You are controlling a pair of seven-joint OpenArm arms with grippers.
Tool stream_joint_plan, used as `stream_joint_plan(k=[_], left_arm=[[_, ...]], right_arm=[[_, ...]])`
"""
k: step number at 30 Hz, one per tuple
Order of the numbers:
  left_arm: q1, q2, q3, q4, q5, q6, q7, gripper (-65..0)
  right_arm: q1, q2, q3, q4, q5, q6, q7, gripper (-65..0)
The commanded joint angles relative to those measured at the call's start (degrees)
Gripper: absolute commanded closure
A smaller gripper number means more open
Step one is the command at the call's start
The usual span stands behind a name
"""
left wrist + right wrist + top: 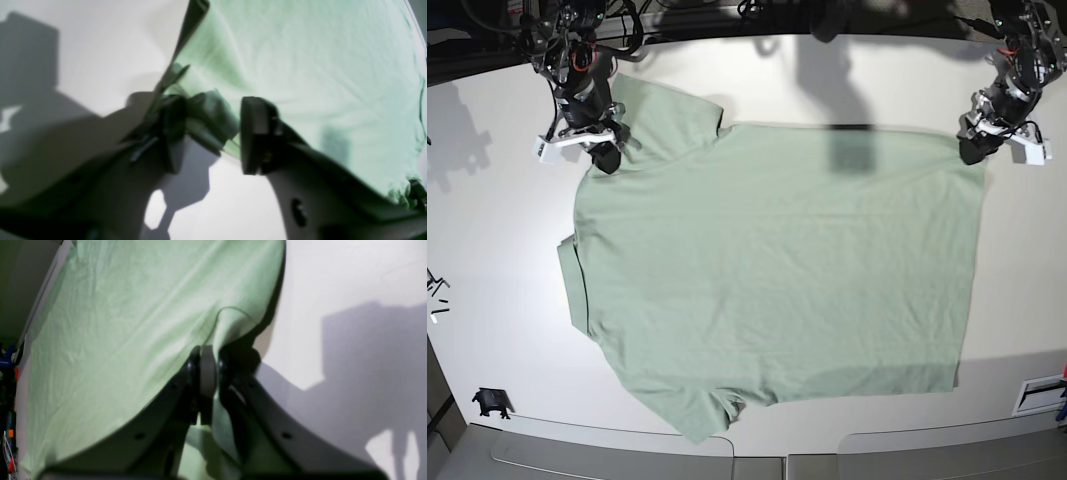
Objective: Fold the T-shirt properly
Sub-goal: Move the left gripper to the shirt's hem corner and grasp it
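T-shirt (777,270) spread flat on white desk (497,270), covering most of centre; collar at left edge, hem along right side, one sleeve at near bottom, other at far left. Right claw (208,373) at far-left shoulder, jaws together, clamped on pinch of fabric. Left claw (213,133) at far-right hem corner, jaws apart, bunched corner of cloth lying between them against one finger (173,133); other finger (253,133) clear of fabric. Small black object (490,403) on desk near left corner.

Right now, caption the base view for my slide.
Green T-shirt spread flat on the table, both grippers at its far corners.
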Motion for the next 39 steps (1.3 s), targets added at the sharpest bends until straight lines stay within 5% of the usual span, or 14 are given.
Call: stream_joint_plan(k=[1,5,11,17,28,39], left_arm=[[0.0,-0.8,-0.2,0.7,0.5,0.4,0.2,-19.0],[0.0,-0.9,-0.2,0.7,0.5,0.3,0.2,-15.7],[0.0,-1.2,-4.4,2.7,-1.5,-7.4,0.2,-22.7],[0.1,-2.3,-6.1,4.0,0.9,-7.1,-1.5,-33.8],[0.0,-2.4,-5.6,-3.3,1.9,-4.8,-1.8,-35.3],[0.0,-2.2,-3.0,-6.8,-5.6,-8.7,11.5,-36.1]], right_arm=[[0.1,0.3,0.2,0.4,0.8,0.3,-0.4,0.0],[0.1,0.3,0.2,0.4,0.8,0.3,-0.4,0.0],[0.1,0.3,0.2,0.4,-0.7,0.3,-0.5,0.0],[0.2,0.3,0.2,0.4,-0.7,0.3,-0.5,0.0],[0.1,0.3,0.2,0.4,-0.6,0.3,-0.5,0.0],[0.2,0.3,0.2,0.4,-0.5,0.3,-0.5,0.0]])
